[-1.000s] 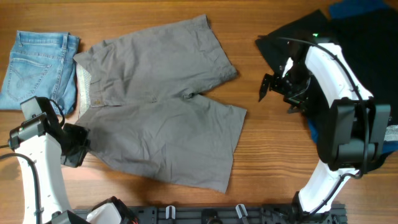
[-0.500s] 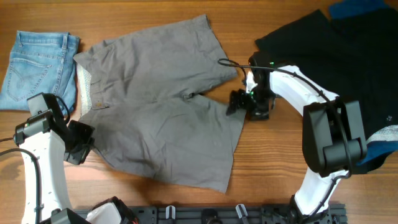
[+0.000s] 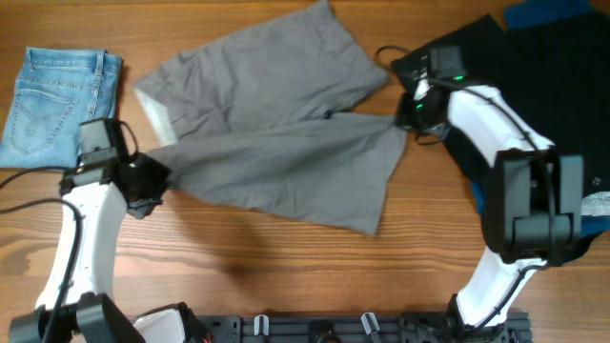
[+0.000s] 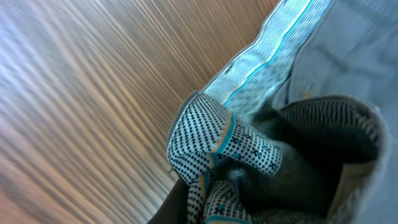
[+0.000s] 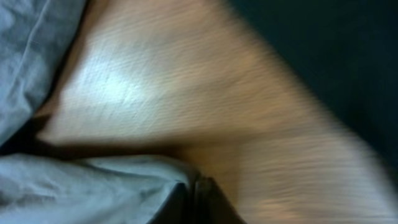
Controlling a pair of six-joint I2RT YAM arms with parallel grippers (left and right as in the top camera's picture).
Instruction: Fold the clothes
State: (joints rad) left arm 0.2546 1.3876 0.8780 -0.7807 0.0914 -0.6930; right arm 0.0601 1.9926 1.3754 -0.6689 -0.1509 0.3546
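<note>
The grey shorts (image 3: 276, 143) are spread over the desk (image 3: 286, 276), stretched between the two arms. They lie to the right of the left pincer (image 3: 143, 181) and to the left of the right pincer (image 3: 410, 116), with the near leg drawn into a flat band. The left pincer is clamped on the bunched waistband (image 4: 273, 56) corner, and dotted lining (image 4: 217, 143) spills out beside it. The right pincer is closed on the leg's hem corner. The cloth looks light, soft and limp, so it will probably sag and crease wherever it is unsupported and slide easily over the wood. The stitched edges, waistband and hem, look like the firmest holds; a mid-panel pinch would likely gather only one layer.
</note>
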